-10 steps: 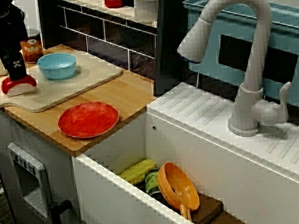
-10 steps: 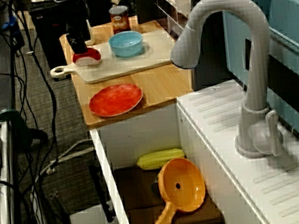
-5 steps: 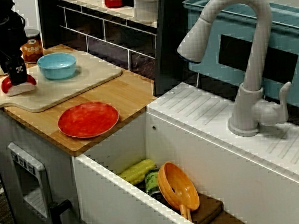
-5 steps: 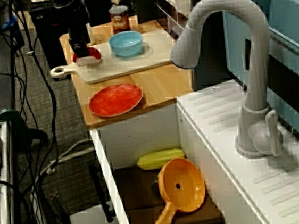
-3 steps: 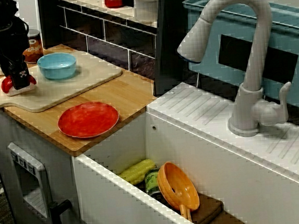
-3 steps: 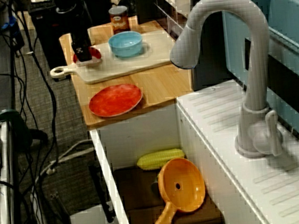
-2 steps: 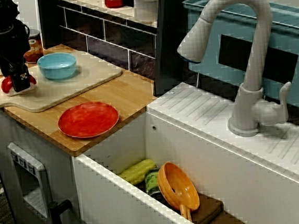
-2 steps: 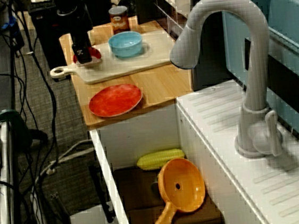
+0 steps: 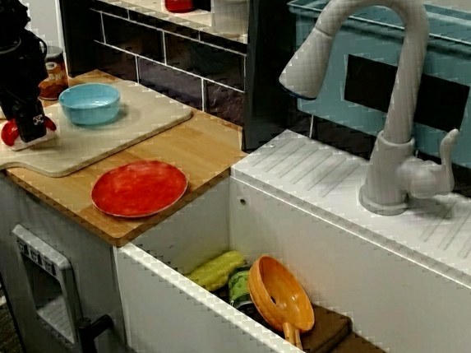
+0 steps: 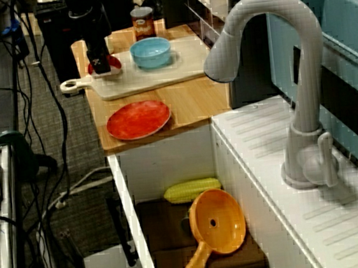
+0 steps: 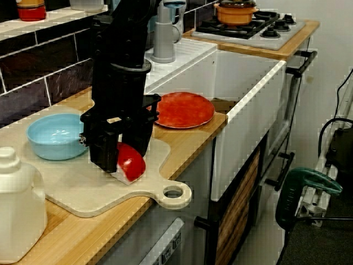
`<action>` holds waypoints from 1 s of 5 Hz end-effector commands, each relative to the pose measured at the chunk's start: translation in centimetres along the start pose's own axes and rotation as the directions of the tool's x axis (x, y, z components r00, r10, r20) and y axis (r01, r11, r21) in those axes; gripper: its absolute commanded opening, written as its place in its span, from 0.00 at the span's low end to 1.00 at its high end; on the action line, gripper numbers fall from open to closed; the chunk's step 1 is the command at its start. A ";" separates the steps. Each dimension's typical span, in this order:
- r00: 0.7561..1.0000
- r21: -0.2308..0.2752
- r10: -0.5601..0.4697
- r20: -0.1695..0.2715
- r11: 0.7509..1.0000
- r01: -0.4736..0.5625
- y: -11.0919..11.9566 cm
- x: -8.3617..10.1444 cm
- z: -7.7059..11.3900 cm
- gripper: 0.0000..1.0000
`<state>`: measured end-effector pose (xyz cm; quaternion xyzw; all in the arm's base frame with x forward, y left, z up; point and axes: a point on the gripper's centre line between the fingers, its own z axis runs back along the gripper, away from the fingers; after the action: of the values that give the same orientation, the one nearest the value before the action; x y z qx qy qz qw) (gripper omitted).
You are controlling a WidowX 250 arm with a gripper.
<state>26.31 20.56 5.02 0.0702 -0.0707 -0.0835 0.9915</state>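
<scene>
My black gripper (image 11: 118, 163) stands upright over the left end of the pale cutting board (image 11: 83, 187). It is shut on a red toy piece with a white face (image 11: 132, 164). The piece lies flat between the fingers, its lower edge at the board. In the view across the sink the gripper (image 9: 31, 127) hides most of the red piece (image 9: 9, 133). From above the sink, the gripper (image 10: 100, 67) covers the piece (image 10: 113, 64) likewise. A blue bowl (image 11: 52, 135) sits on the board just behind the gripper.
A red plate (image 9: 139, 187) lies on the wooden counter beside the board. A white bottle (image 11: 16, 193) and a jar (image 9: 49, 77) stand at the counter's far end. The sink holds a corn cob (image 9: 217, 270), a green can (image 9: 239, 288) and an orange strainer (image 9: 280, 292). The grey faucet (image 9: 376, 90) rises behind it.
The gripper came down over the red piece and closed on it. The piece lay flat on the board before; now it still lies flat, between the fingers.
</scene>
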 end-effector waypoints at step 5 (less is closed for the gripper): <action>0.994 -0.044 0.106 0.034 0.994 -0.104 -4.4 1.5 8.7 0.00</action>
<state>25.34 14.54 11.48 0.0290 -0.0698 -0.0354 0.9965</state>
